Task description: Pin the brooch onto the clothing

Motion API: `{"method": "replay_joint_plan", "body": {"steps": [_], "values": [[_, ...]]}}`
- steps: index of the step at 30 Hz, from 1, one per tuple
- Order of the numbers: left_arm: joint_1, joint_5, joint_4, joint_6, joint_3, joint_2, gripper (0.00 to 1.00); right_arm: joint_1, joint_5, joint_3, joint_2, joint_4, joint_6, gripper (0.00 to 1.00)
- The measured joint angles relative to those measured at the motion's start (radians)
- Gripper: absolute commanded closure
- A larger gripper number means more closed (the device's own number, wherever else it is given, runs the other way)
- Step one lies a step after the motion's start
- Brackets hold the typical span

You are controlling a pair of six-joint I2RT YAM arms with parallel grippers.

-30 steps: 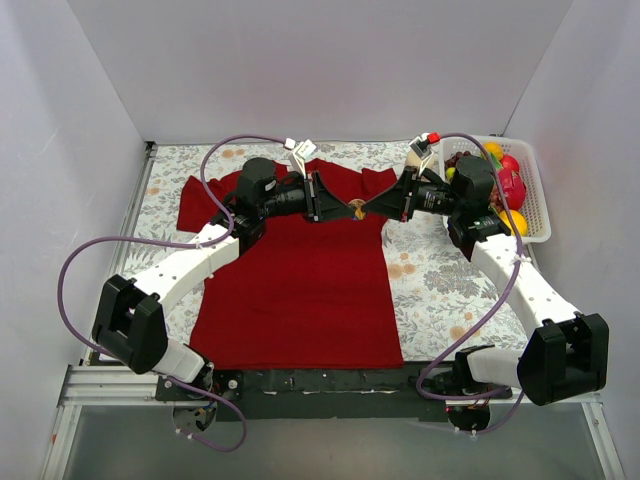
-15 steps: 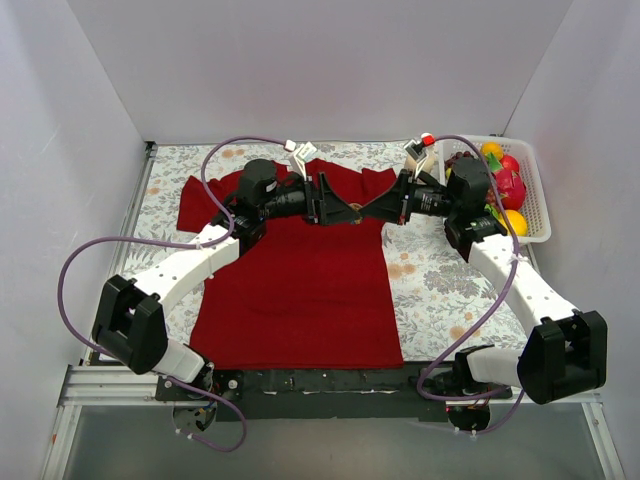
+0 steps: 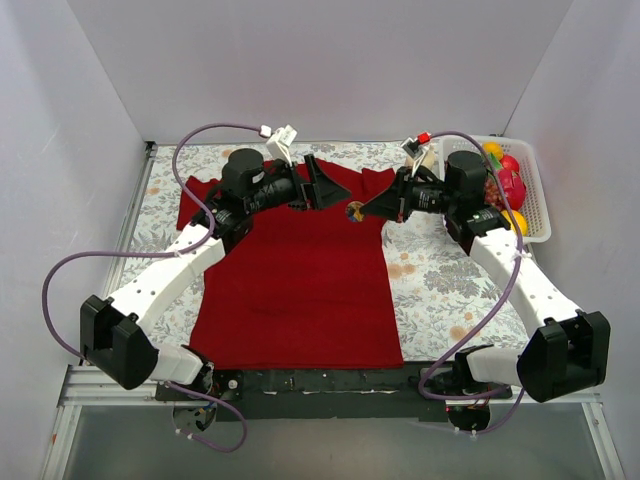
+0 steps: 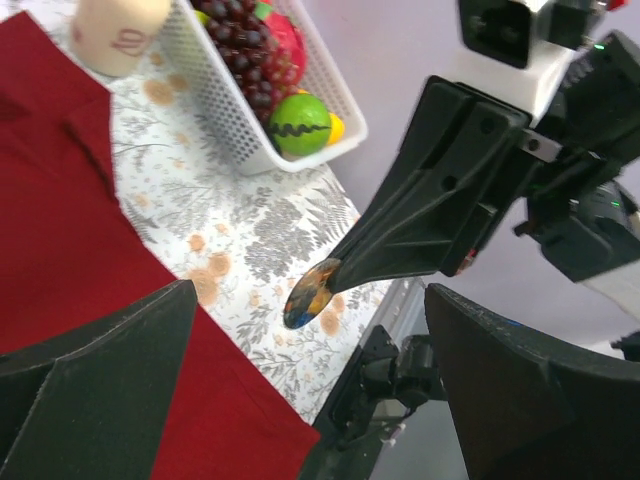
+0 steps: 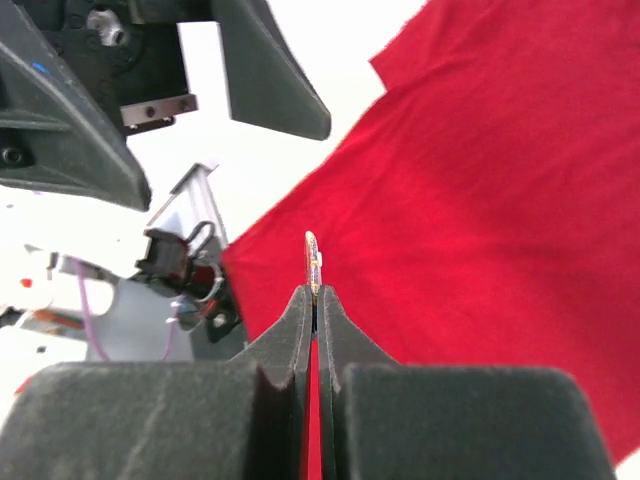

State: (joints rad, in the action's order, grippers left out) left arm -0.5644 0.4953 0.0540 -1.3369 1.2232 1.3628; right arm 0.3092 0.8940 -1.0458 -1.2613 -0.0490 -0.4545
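Observation:
The brooch (image 4: 312, 292) is a small round disc with an orange and blue face, pinched at its edge by my right gripper (image 5: 316, 292), which is shut on it. It appears edge-on as the brooch (image 5: 313, 260) in the right wrist view. From above, the brooch (image 3: 353, 211) hangs over the right shoulder of the clothing (image 3: 290, 280), a dark red T-shirt spread flat. My left gripper (image 3: 324, 187) is open, a short way left of the brooch and apart from it. Its fingers (image 4: 110, 370) frame the brooch with nothing between them.
A white basket (image 3: 530, 190) of toy fruit stands at the back right, seen as the basket (image 4: 250, 120) beside a beige cup (image 4: 115, 35) in the left wrist view. A floral cloth (image 3: 430, 280) covers the table. White walls close in three sides.
My left gripper has opened, let go of the brooch and drawn back to the left. The right gripper still holds the brooch in nearly the same place.

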Motion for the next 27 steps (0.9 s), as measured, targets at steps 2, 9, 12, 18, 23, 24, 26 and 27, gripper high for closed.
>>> {"method": "replay_joint_plan", "body": {"steps": [2, 9, 12, 18, 23, 24, 26, 27], "values": [[0.01, -0.039, 0.037, 0.008, 0.013, -0.002, 0.02, 0.005, -0.035, -0.035, -0.008, 0.066, 0.049, 0.99], [0.087, -0.095, 0.134, 0.017, 0.016, -0.006, 0.02, 0.06, -0.241, -0.157, -0.034, 0.304, 0.23, 0.99], [0.125, -0.099, 0.172, 0.026, 0.016, -0.01, 0.02, 0.114, -0.356, -0.196, -0.05, 0.382, 0.288, 0.99], [0.184, -0.115, 0.231, 0.051, 0.019, -0.04, 0.02, 0.257, -0.605, -0.261, -0.087, 0.498, 0.377, 0.99], [0.212, -0.12, 0.261, 0.07, 0.025, -0.068, 0.02, 0.391, -0.828, -0.333, -0.13, 0.564, 0.443, 0.99], [0.215, -0.12, 0.267, 0.074, 0.027, -0.069, 0.02, 0.419, -0.875, -0.345, -0.139, 0.572, 0.46, 0.99], [0.219, -0.122, 0.278, 0.08, 0.032, -0.069, 0.02, 0.479, -0.968, -0.366, -0.155, 0.587, 0.489, 0.99], [0.221, -0.122, 0.283, 0.083, 0.032, -0.069, 0.02, 0.5, -1.003, -0.373, -0.163, 0.591, 0.502, 0.99]]}}
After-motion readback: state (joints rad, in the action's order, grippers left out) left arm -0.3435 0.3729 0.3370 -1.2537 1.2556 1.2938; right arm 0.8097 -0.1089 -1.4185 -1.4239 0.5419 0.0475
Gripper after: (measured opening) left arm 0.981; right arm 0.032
